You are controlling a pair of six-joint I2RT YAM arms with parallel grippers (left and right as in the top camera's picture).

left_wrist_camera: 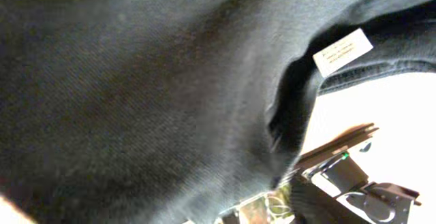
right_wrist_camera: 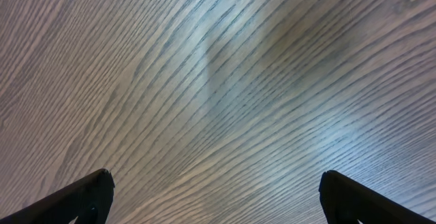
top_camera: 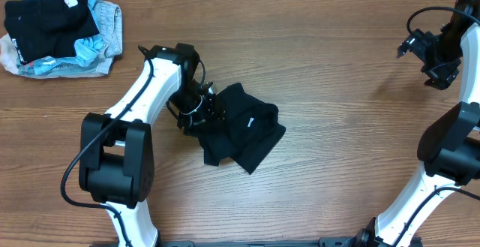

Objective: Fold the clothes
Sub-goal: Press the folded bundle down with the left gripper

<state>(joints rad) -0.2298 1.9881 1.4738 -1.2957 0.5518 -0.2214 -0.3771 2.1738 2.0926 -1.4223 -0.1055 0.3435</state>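
Observation:
The clothes (top_camera: 241,131), a black garment with a small white label (top_camera: 253,121), lie bunched in the middle of the wooden table (top_camera: 337,127). My left gripper (top_camera: 204,112) is pressed into the garment's left edge, and its jaws are hidden there. Black fabric (left_wrist_camera: 136,81) fills the left wrist view, with the white label (left_wrist_camera: 343,52) at the upper right; no finger shows. My right gripper (top_camera: 431,65) hangs at the far right, well away from the garment. In its wrist view the right gripper (right_wrist_camera: 214,183) is open over bare wood, with nothing between its fingertips (right_wrist_camera: 88,190).
A pile of other garments (top_camera: 60,29) sits at the back left corner: a black one with a white tag on top of pale blue and grey ones. The left arm's white links (top_camera: 142,97) reach in from the front left.

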